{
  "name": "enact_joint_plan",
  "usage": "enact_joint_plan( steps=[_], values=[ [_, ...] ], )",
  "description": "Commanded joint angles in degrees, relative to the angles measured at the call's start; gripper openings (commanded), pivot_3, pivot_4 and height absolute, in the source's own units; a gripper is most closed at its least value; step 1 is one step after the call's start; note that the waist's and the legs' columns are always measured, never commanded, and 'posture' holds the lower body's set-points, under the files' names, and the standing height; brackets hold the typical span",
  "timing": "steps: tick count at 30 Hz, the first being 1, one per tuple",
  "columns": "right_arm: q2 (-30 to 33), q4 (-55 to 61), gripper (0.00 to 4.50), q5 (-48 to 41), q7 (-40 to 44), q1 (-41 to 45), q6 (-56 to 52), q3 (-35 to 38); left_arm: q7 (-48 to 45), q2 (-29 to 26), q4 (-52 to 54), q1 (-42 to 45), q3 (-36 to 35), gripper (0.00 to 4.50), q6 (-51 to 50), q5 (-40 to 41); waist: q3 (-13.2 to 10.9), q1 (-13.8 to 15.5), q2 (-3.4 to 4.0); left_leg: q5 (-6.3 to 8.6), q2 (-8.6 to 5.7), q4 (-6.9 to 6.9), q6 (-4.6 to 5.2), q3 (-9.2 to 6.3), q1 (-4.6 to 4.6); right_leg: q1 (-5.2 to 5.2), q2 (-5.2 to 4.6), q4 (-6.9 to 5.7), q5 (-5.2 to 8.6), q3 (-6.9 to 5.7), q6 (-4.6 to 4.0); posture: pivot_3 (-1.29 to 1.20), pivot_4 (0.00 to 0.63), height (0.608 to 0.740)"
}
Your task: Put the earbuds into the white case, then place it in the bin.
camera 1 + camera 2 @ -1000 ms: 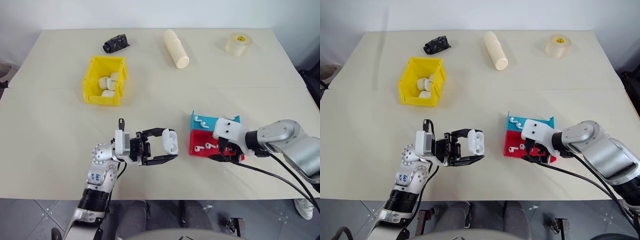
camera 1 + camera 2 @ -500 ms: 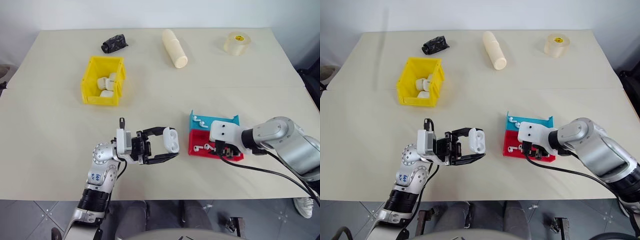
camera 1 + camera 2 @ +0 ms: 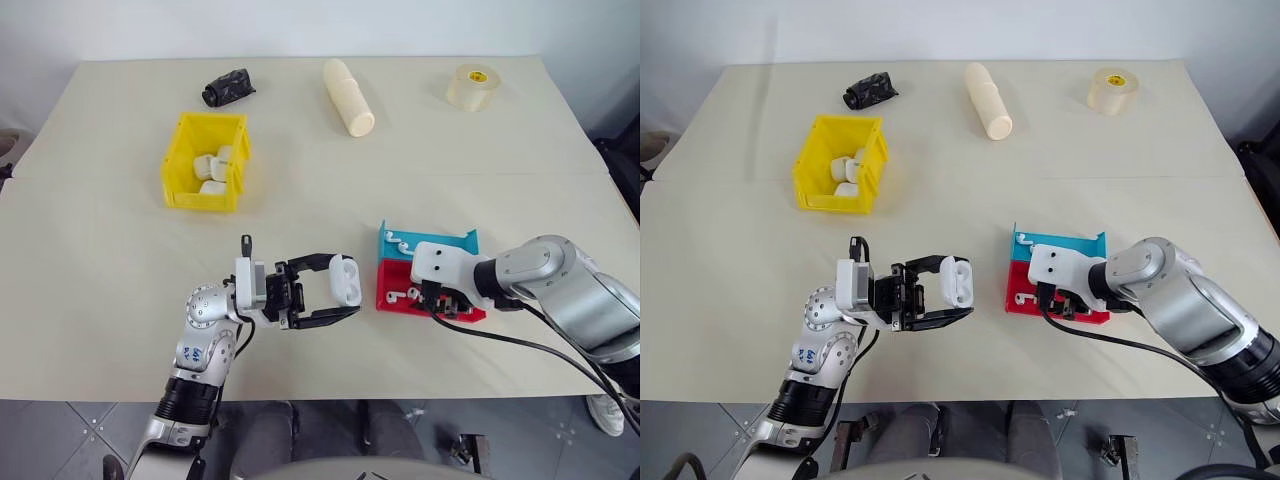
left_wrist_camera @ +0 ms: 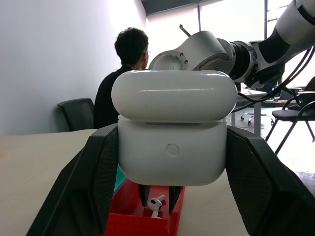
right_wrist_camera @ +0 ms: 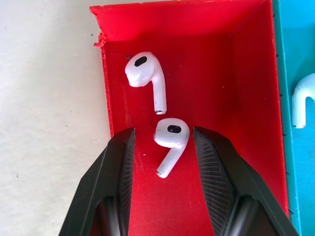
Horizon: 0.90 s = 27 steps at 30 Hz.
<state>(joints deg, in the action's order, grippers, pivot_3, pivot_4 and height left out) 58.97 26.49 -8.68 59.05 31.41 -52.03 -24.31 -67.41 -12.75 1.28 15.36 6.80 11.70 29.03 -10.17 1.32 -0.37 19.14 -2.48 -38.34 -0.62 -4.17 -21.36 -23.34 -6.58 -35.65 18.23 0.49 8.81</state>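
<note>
Left gripper (image 3: 338, 295) clamps white case (image 3: 344, 279) upright, lid topmost — right gripper (image 5: 162, 147) half-spread around one earbud (image 5: 170, 137)

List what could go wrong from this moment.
1. The right gripper straddles one earbud in the red tray; a second earbud lies close by and may get knocked.
2. The straddled earbud lies tilted, so it could squirt out on closing.
3. The left gripper holds the white case by its sides, lid wide open; insertion may be misaligned.

hidden: red tray (image 4: 147, 216) part behind white case (image 4: 172, 147) | blue tray (image 5: 300, 147) cut off
</note>
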Motion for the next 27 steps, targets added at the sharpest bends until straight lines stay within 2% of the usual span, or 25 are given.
enact_joint_plan(
  steps=[1,6,10,21,23,27],
  values=[
    [-0.77,0.48,1.91,0.81,-0.5,0.01,-0.92,-0.07,0.47,-0.15,1.9,0.29,-0.1,2.8,0.45,0.29,0.0,-0.02,0.0,0.0,0.0,0.0,0.0,0.0,0.0,0.0,0.0,0.0,0.0,0.0,0.0,0.0,0.15,0.74],
    [-1.57,0.62,1.91,0.78,-0.83,-0.39,-1.96,0.1,0.65,-0.07,1.97,0.25,-0.04,2.8,0.56,0.23,0.0,-0.02,0.0,0.0,0.02,0.0,0.0,0.0,0.01,0.0,0.01,0.0,-0.01,0.0,-0.01,0.0,0.15,0.74],
    [-1.63,1.07,1.04,0.78,-0.96,-1.07,-2.38,0.07,0.77,-0.09,2.05,0.2,-0.02,2.8,0.57,0.18,0.0,0.0,0.0,0.0,0.01,-0.01,0.0,0.0,0.01,0.0,0.01,0.0,-0.01,0.0,-0.01,0.0,0.15,0.74],
    [-0.57,2.49,1.04,0.18,-0.57,-2.29,-1.71,2.05,0.37,-0.1,1.81,0.18,-0.05,2.8,0.78,0.37,0.0,0.04,-0.01,0.0,0.01,-0.01,0.0,0.0,0.01,0.01,0.0,0.01,-0.01,0.0,-0.02,0.0,0.15,0.74],
    [0.19,3.59,1.04,-1.19,-0.11,-3.35,-1.76,4.69,0.17,-0.19,1.99,0.06,-0.05,2.8,0.54,0.67,0.0,0.07,-0.01,0.0,0.0,0.0,0.0,0.0,0.0,0.01,0.0,0.01,-0.01,0.0,-0.02,0.0,0.15,0.74],
    [0.11,6.32,1.04,-6.62,0.54,-9.31,0.77,15.59,-0.51,-0.53,2.19,-0.04,-0.21,2.8,-0.92,1.98,0.0,0.26,-0.01,0.0,-0.03,0.03,0.01,-0.02,-0.07,-0.01,-0.04,0.06,-0.01,-0.03,-0.01,0.0,0.15,0.74]
  ],
)
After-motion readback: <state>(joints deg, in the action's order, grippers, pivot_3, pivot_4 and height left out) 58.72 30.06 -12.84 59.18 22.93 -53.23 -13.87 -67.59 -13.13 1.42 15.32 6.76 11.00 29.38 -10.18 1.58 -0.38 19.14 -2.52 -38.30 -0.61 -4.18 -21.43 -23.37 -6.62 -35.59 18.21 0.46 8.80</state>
